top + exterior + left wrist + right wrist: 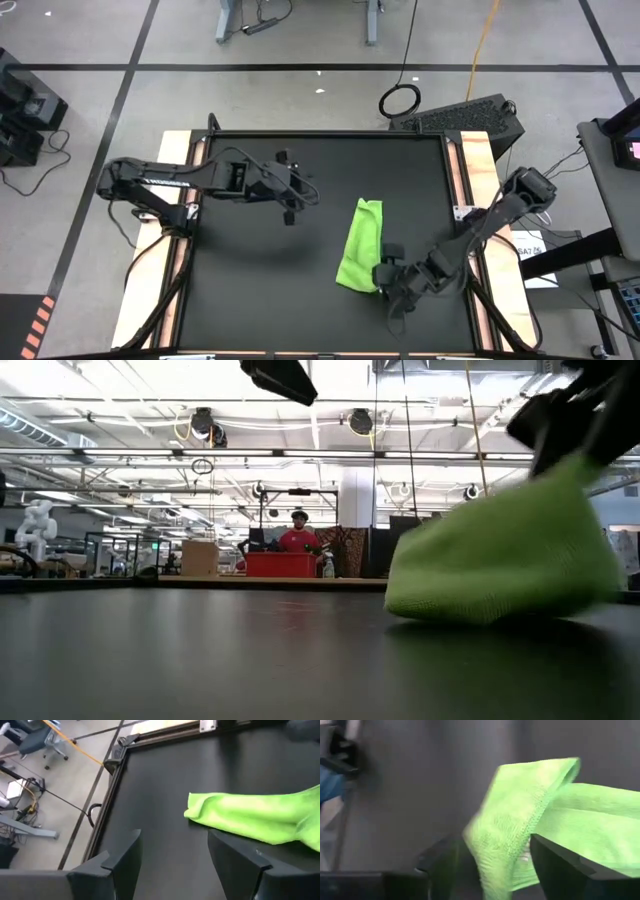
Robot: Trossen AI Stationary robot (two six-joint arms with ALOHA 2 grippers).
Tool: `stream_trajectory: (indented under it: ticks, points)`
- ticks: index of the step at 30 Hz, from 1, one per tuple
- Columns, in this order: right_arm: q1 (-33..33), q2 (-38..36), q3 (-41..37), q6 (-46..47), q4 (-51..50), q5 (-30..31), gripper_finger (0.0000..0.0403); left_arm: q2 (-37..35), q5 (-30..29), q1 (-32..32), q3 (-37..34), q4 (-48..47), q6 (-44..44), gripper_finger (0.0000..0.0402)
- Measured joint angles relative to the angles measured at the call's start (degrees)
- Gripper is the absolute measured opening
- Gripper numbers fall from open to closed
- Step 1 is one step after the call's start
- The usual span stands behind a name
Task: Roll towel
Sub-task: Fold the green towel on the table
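The small lime-green towel of soft, nubbly fabric (361,246) lies right of centre on the matte black table (250,290), folded into a long narrow band, not yet a roll. The rolling itself seems barely begun. The right hand (388,268) sits at the band's lower end, its dark fingers (560,865) spread on either side of a lifted stitched corner, gripping nothing firmly. The left hand (290,200) hangs released over bare table at the upper left.
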Motion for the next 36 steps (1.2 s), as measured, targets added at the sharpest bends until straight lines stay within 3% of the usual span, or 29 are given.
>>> stream_trajectory:
  ticks: [4,8,15,21,32,36]
  points:
    - [2.69,-0.02,1.35,-0.02,-0.08,-0.57,0.0251,3.50,2.73,0.04,0.00,0.40,-1.05,0.0231]
    - [4.18,-0.02,1.48,0.98,-0.35,-1.60,0.0241,8.99,10.02,-0.36,0.00,2.06,-1.53,0.0231]
    - [7.02,-0.02,1.49,7.72,-5.42,4.12,0.0215,20.31,20.60,-4.51,0.00,9.79,-1.53,0.0231]
    - [9.74,-0.07,0.39,20.66,-9.06,8.00,0.0205,27.16,22.10,-6.51,0.00,17.08,-5.61,0.0231]
    - [17.64,-0.07,-8.40,49.66,-7.08,9.64,0.0205,33.08,34.54,-4.59,0.00,23.95,-16.74,0.0231]
    - [20.33,-0.05,-10.38,55.01,-3.43,14.46,0.0205,35.34,37.15,-4.39,0.04,25.76,-19.46,0.0231]
